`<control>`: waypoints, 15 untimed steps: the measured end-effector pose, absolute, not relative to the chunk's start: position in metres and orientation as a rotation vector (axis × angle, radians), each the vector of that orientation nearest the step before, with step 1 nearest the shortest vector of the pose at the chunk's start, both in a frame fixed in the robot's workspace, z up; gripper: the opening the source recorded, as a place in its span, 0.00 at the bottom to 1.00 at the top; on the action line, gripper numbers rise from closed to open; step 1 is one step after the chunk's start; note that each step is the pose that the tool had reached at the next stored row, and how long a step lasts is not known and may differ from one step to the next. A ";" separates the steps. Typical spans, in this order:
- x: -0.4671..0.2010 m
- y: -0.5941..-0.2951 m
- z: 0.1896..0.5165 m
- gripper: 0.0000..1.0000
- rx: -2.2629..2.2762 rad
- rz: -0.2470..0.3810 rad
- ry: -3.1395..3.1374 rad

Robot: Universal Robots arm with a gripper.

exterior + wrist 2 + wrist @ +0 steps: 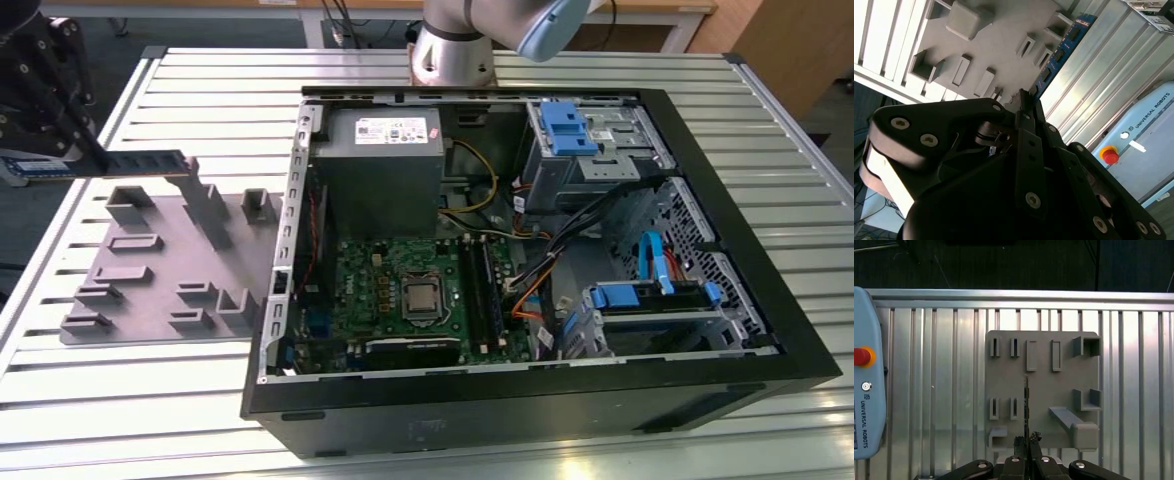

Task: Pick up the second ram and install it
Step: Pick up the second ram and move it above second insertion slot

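My gripper is shut on the second ram, a thin dark green-blue stick held level above the grey holder tray at the exterior view's left. In the first wrist view the ram shows edge-on, sticking out from the closed fingertips over the tray. The second wrist view shows the stick with its row of black chips running out past the gripper. The green motherboard lies inside the open case, with long black slots beside the processor.
The open black computer case fills the middle of the slatted metal table, with a power supply, cables and blue drive brackets. A pale blue teach pendant with a red button lies beside the tray.
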State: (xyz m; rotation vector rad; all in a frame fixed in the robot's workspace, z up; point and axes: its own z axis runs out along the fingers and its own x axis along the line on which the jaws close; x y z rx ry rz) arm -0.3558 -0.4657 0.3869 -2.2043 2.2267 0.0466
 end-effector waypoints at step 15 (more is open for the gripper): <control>-0.351 -0.466 0.386 0.14 -2.204 0.047 2.227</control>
